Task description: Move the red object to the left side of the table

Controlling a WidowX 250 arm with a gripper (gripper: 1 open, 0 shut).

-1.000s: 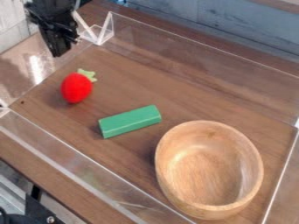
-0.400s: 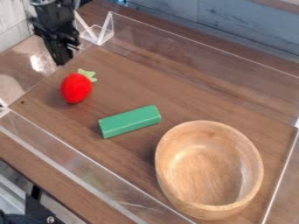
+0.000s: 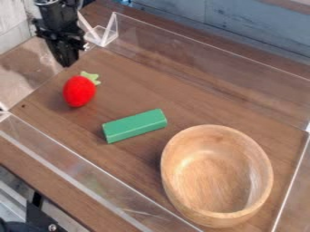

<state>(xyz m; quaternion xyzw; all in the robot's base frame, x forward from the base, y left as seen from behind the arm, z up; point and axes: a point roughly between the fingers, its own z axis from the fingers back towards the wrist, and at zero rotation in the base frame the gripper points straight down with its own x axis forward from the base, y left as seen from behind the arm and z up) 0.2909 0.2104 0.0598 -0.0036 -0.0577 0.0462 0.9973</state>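
The red object (image 3: 80, 91), a small strawberry-like toy with a green stem, lies on the table (image 3: 206, 86) toward its left part. My gripper (image 3: 63, 60) hangs at the upper left, pointing down, just above and behind the toy and apart from it. Its dark fingers taper together to a narrow tip with nothing between them, so it looks shut and empty.
A green rectangular block (image 3: 133, 125) lies right of the toy near the middle. A large wooden bowl (image 3: 218, 175) stands at the front right. Low clear acrylic walls (image 3: 72, 168) edge the table, with a clear bracket (image 3: 107, 32) at the back left.
The gripper has come down and a little closer to the red toy. The toy, block and bowl have not moved.
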